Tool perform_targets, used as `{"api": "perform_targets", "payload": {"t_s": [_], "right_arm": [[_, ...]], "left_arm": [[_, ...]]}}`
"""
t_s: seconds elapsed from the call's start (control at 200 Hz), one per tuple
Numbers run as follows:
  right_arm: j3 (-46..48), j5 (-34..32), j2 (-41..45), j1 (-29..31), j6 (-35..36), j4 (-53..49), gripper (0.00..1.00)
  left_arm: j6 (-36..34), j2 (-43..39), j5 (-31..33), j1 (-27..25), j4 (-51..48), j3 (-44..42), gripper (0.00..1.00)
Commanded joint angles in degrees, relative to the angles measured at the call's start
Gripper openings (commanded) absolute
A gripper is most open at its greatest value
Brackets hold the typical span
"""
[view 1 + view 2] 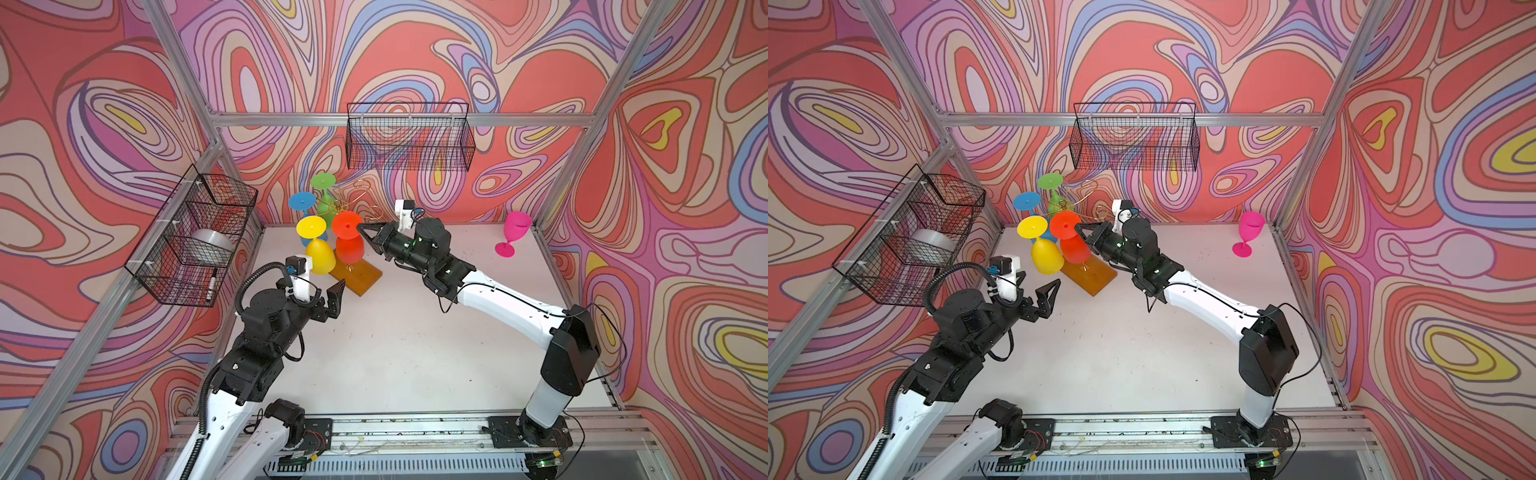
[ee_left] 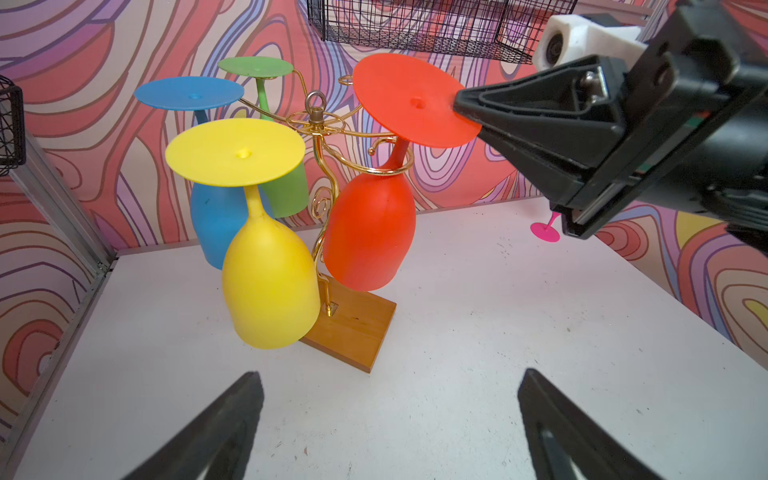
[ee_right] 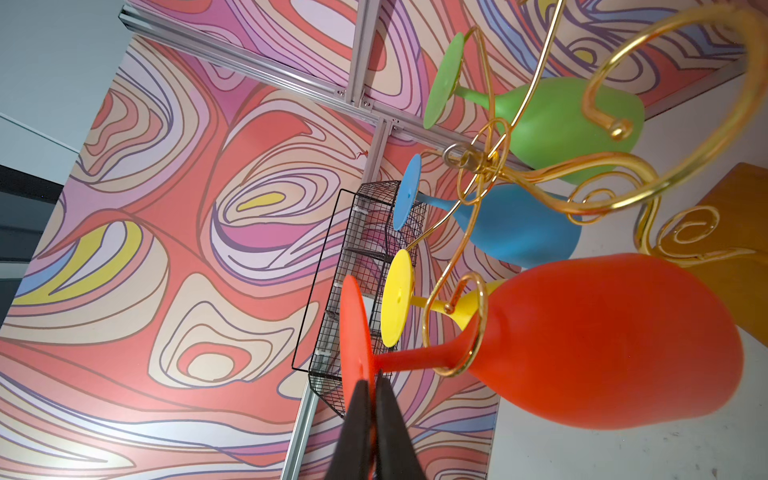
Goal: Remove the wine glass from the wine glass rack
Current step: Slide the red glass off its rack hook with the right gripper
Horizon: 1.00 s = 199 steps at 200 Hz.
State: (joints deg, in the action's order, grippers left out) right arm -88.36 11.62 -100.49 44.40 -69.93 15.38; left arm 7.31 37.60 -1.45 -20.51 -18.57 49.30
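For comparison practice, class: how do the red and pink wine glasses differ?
The red wine glass hangs upside down on the wine glass rack; the pink wine glass stands upright on the table. The right gripper pinches the red one's foot; nothing touches the pink one. Both are opaque, stemmed.

Wine glass rack back-left, glasses hanging on it, lone glass back-right, perhaps a pen in side basket

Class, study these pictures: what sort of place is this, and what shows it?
Most likely a robotics test cell, not a home: an aluminium frame backed by printed swirl walls, a left arm and a right arm bolted to a rail along a white table, and a wine glass rack as prop.
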Motion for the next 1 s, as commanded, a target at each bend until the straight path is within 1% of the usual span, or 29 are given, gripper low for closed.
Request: {"api": "perform_targets", "payload": {"t_s": [0.0, 0.31, 0.506, 0.992], "right_arm": [[-2.9, 0.7, -2.3, 0.9, 0.4, -0.3, 0.00], [-8.0, 1.5, -6.7, 1.6, 0.1, -2.0, 0.00], [-10.8, 0.5, -8.7, 1.6, 0.5, -2.7, 0.00], [-15.8, -4.8, -11.3, 1.5, 0.2, -5.5, 0.00]], "left_arm": [[0.2, -0.5, -0.4, 0.4, -0.8, 0.2, 0.96], [0.2, -0.7, -0.6, 0.3, -0.9, 0.1, 0.96], [0.2, -0.8, -0.8, 0.4, -0.9, 0.1, 0.96], [0.2, -1.0, -0.9, 0.4, -1.0, 0.0, 0.96]]}}
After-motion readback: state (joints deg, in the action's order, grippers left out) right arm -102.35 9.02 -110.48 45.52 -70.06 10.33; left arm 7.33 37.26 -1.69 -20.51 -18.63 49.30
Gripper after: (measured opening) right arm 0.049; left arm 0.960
